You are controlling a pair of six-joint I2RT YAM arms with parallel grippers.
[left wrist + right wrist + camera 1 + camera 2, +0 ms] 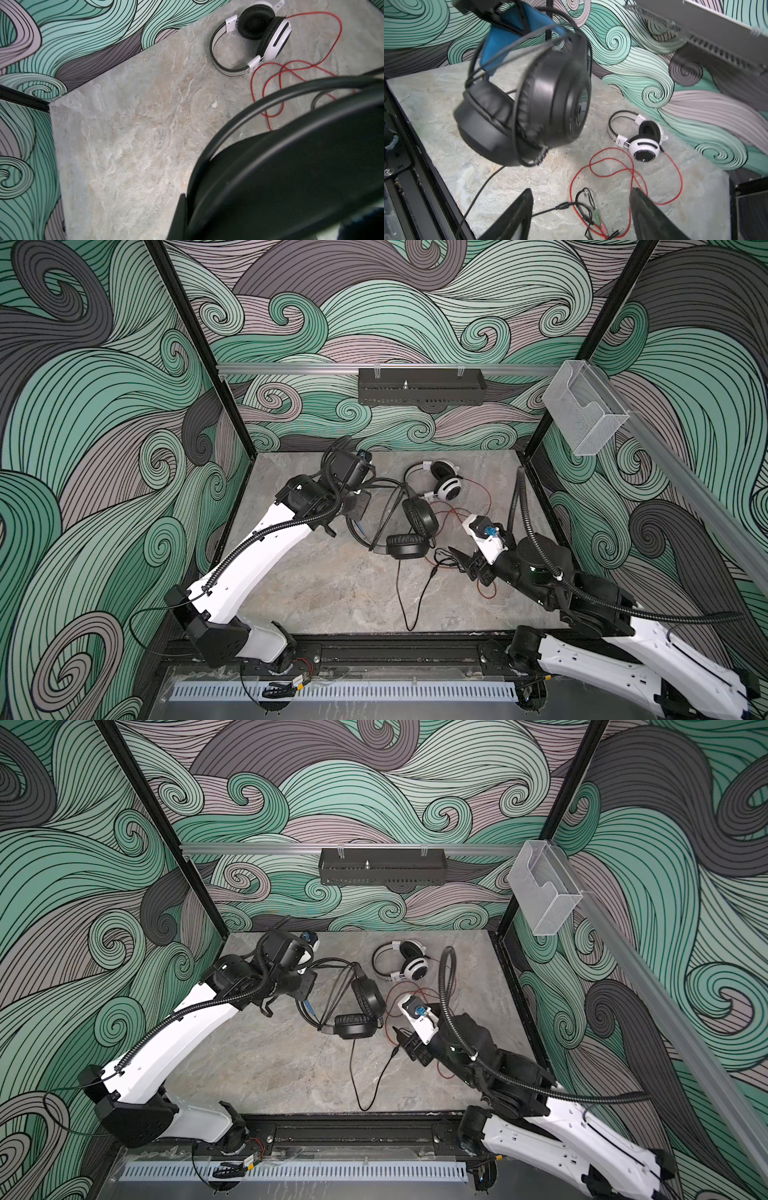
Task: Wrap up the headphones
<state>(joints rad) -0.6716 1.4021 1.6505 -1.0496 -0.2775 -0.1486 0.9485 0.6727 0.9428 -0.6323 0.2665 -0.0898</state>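
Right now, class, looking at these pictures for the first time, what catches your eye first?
The black headset hangs in mid-air over the middle of the table, its headband gripped by the left hand. Behind it the white headset lies near the back wall, its red cable sprawling in loops toward the open right hand.

Even light; foreground blur, perhaps motion.

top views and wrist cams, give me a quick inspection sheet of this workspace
surface: grey marbled table
job's things: black headset hangs above the table; white headset lies at the back
clutter: nothing seen
grippers: left gripper shut on the black headset's band; right gripper open, high over the cable plugs
cables: black cable trails to the front edge; red cable in loose loops, unwrapped
surroundings: wave-patterned walls, black tray and clear box on the rails
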